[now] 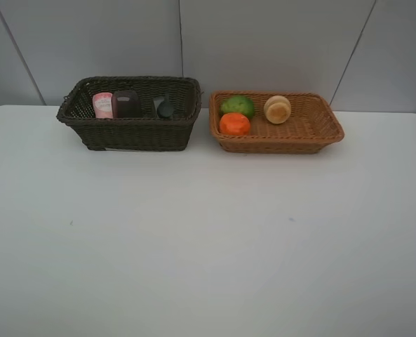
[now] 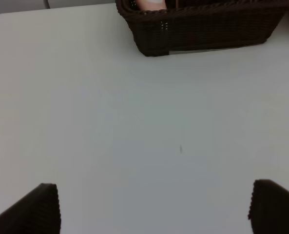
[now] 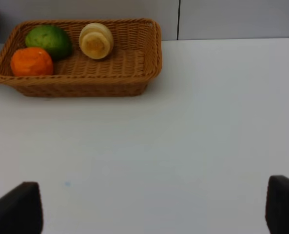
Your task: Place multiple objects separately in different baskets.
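Presently, the high view shows a white table with two wicker baskets standing side by side along its far edge, in the upper half of the frame. At upper left sits the dark brown basket, the deeper of the two. Inside it, from left to right, are a pink bottle, a dark mauve cup touching the bottle, and a dark green bottle lying a little apart towards the basket's right end. Just beside it, right of centre, sits the light orange-brown basket, shallower. At its left end lie a green fruit and, nearer the camera and touching it, an orange; a pale tan round item lies near the middle of that basket, apart from the other two.

The rest of the table surface, across the lower frame, carries neither arm in the high view.

Left wrist view: the left gripper hangs over bare table, fingers spread wide at the lower corners, nothing between them; the dark basket's corner appears at the upper edge.

Right wrist view: the right gripper likewise stands wide and empty over bare table, the light basket at upper left of that frame.
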